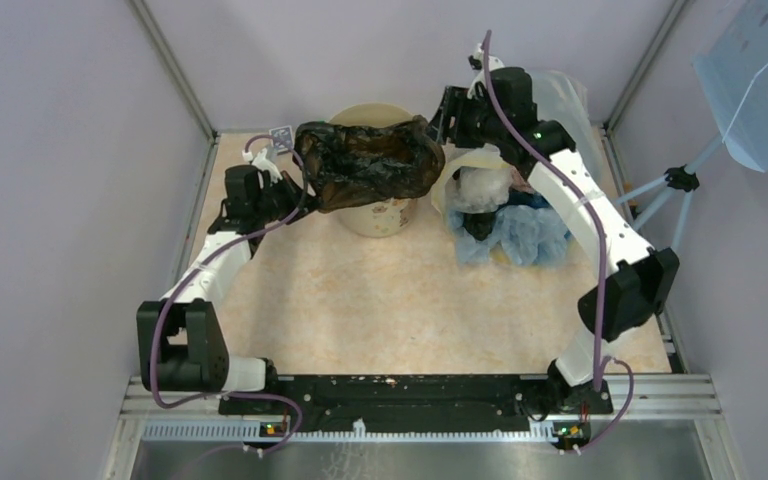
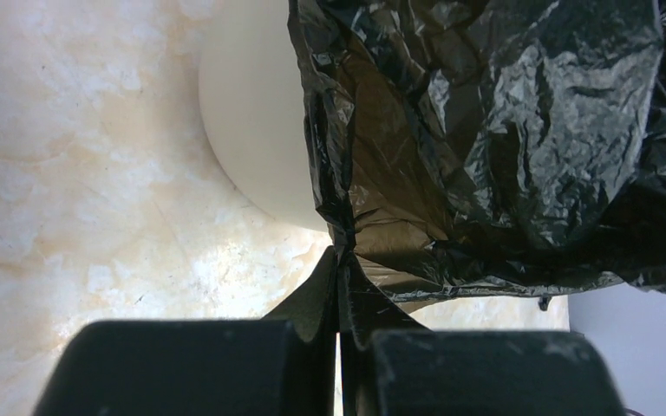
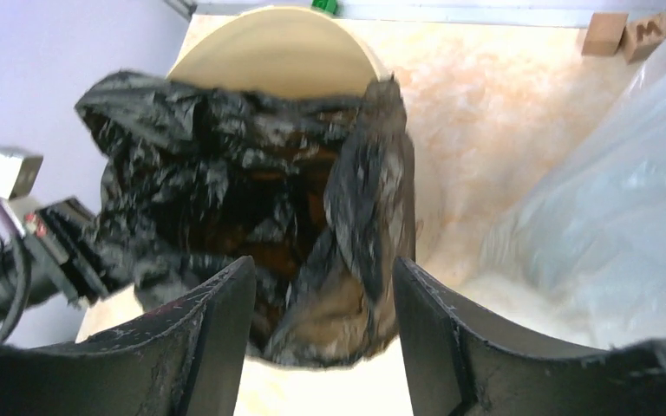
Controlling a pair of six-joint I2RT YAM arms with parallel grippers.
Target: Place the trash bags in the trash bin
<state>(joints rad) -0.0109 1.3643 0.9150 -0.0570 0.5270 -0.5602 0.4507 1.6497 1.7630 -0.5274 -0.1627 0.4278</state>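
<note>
To drop it cleanly, I'd lower it well into the trash bin (image 1: 385, 215) at the far middle of the table before releasing. The black trash bag (image 1: 370, 162) hangs across the bin's mouth, its long axis left to right. The left gripper (image 2: 338, 260) pinches its left edge; the right gripper (image 3: 323, 277) stands spread at the other end.

trash bin (image 1: 385, 215) half hidden by black bag (image 1: 370, 162), sack (image 3: 624, 199) cropped
</note>
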